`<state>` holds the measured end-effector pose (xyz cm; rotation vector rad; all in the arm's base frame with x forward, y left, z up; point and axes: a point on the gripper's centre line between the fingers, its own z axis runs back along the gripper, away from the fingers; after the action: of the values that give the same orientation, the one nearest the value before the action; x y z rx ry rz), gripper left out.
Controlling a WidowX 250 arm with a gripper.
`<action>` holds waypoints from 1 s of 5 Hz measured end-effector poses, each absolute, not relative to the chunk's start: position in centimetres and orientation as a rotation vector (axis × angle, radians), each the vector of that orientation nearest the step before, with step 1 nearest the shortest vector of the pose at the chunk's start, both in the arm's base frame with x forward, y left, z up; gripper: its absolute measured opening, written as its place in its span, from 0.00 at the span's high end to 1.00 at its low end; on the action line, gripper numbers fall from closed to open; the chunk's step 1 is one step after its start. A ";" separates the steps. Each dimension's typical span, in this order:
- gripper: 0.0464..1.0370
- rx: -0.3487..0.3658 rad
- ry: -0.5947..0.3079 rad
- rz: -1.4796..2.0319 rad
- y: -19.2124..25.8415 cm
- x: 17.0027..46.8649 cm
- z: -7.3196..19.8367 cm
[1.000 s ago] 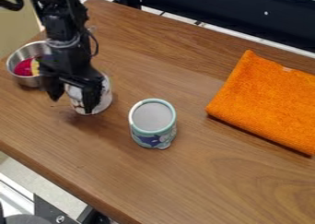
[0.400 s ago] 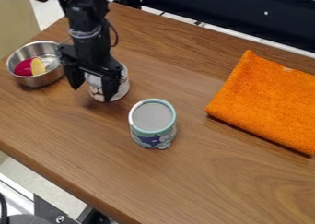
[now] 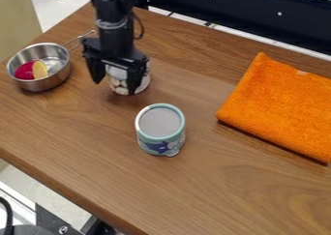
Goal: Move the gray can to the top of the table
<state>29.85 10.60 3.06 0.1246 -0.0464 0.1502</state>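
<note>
In the camera view, the gripper (image 3: 115, 87) hangs low over the table's upper left part, shut on the light gray can (image 3: 119, 79). One finger is at the can's left side and the other crosses its front right. The can stands upright, its top hidden under the gripper, and looks to be at the tabletop. A second can (image 3: 160, 123) with a gray lid and teal rim stands upright, apart from the gripper, lower right of it. The wooden table (image 3: 213, 195) bears both cans.
A metal pot (image 3: 40, 85) holding a magenta and a yellow piece stands left of the gripper, its handle pointing toward the arm. A folded orange cloth (image 3: 284, 108) lies at the right. A dark rail (image 3: 239, 11) runs behind the table's far edge.
The gripper and the light gray can have moved together up and to the right, away from the pot, whose handle has come into view. The teal-rimmed can and cloth have stayed put.
</note>
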 end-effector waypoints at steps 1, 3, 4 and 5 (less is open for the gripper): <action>0.04 0.120 -0.039 0.133 10.0 31.9 2.1; 0.04 0.122 -0.035 0.141 9.2 34.8 1.5; 0.04 0.110 -0.046 0.149 8.9 35.9 1.5; 0.04 0.110 -0.084 0.156 8.7 37.2 1.3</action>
<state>37.21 8.71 1.31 0.1100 -0.0843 0.1560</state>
